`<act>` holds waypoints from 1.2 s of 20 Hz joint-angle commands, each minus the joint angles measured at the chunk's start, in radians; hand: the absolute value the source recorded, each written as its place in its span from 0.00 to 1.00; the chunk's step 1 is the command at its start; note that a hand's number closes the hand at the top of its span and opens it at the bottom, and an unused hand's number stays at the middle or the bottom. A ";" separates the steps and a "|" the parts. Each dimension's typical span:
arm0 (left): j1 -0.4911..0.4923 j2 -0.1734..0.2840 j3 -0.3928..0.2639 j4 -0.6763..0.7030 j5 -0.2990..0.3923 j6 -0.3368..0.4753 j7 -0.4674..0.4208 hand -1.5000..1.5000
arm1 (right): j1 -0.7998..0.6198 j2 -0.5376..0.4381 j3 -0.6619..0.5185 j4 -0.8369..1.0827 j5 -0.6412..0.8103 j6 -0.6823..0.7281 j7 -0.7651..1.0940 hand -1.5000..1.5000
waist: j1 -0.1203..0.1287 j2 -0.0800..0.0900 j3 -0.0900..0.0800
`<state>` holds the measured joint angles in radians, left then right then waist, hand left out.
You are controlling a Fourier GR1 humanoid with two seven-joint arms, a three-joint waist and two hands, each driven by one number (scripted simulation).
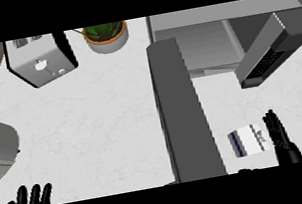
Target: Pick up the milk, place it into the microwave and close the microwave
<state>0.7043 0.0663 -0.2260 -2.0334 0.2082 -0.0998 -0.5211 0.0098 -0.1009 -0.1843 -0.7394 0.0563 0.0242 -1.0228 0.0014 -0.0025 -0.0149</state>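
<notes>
Head view: the milk (248, 140) is lying on the white desk (97, 118) just right of the open microwave door (182, 113), right beside the right robot hand (280, 137), fingers straight, while the left robot hand (30, 199) rests open bottom-left.

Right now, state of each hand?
Left hand: open, fingers straight, resting at the lower edge, holding nothing.
Right hand: open, fingers straight, beside the milk, not gripping it.

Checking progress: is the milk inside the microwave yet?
No, the milk lies on the counter beside the right hand, outside the microwave.
</notes>
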 commanded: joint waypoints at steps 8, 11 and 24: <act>0.006 0.013 0.013 0.015 0.010 -0.010 -0.024 0.00 | -0.047 0.039 -0.009 -0.004 -0.035 -0.032 0.005 0.00 | 0.003 0.001 0.015; 0.007 0.056 0.077 -0.009 0.061 -0.034 0.000 0.00 | -0.131 0.008 -0.075 0.129 -0.043 -0.073 -0.062 1.00 | 0.009 0.003 0.016; 0.012 0.014 -0.007 0.033 0.015 -0.028 -0.033 0.00 | -0.369 0.008 -0.136 0.299 -0.004 -0.246 -0.086 1.00 | 0.021 0.007 0.017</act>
<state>0.7070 0.0885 -0.2076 -2.0157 0.2378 -0.1229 -0.5410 -0.2461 -0.0665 -0.2799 -0.5459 0.0632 -0.1912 -1.0360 0.0133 0.0008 -0.0018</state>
